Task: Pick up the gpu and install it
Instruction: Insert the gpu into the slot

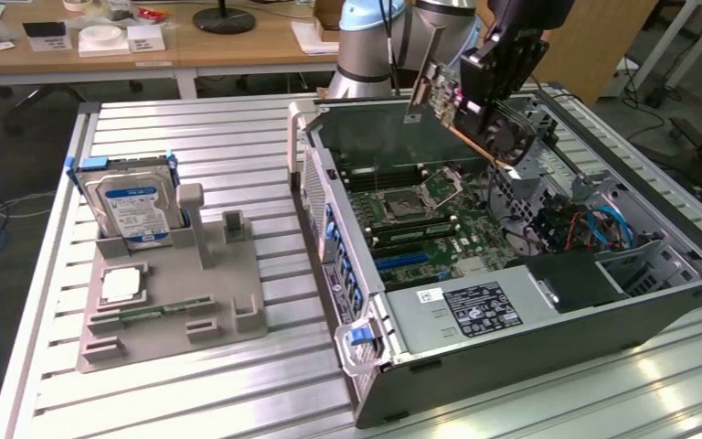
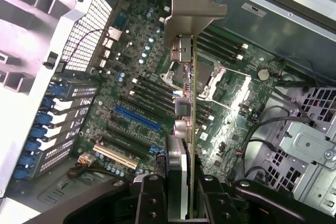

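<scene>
The gpu (image 1: 455, 102) hangs tilted in the air over the open computer case (image 1: 547, 302), its silver end bracket pointing toward the exterior view's left. My gripper (image 1: 494, 91) is shut on the card's upper edge. In the wrist view the gpu (image 2: 185, 103) appears edge-on, its silver bracket (image 2: 191, 14) far from the camera, clamped between my gripper's (image 2: 181, 200) black fingers (image 2: 152, 198). Beneath the card lies the green motherboard (image 2: 131, 82) with a blue expansion slot (image 2: 137, 119). The card is well above the board and touches nothing in the case.
A grey fixture plate (image 1: 205, 340) at the exterior view's left holds an upright hard drive (image 1: 132, 206), a processor (image 1: 123, 285) and a memory stick (image 1: 162, 311). Cables (image 1: 595, 229) and a drive cage (image 2: 307, 145) crowd the case's right side. The power supply (image 1: 473, 311) fills the near end.
</scene>
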Motion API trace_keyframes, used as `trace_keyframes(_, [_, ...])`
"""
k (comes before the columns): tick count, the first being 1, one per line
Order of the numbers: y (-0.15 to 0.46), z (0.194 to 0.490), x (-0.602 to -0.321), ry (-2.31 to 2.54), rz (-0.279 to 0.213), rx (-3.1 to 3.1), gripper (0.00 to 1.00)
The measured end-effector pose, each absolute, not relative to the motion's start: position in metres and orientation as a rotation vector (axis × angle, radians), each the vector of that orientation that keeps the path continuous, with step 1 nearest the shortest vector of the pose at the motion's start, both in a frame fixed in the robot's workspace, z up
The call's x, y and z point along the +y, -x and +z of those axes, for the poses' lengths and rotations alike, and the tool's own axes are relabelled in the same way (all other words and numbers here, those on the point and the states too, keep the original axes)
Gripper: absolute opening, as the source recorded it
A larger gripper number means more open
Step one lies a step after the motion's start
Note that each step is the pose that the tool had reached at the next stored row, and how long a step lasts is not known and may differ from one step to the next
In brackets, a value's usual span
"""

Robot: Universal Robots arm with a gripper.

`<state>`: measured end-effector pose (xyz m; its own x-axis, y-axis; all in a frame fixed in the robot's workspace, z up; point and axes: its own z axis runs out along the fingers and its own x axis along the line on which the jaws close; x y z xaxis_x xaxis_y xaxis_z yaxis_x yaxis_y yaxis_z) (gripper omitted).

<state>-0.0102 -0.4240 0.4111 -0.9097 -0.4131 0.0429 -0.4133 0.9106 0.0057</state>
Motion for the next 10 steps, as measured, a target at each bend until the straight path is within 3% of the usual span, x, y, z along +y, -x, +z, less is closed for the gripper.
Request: trace_keyframes(10, [0.0087,0.4110,-0.4240,-0.743,0.007,-3.008,0.28])
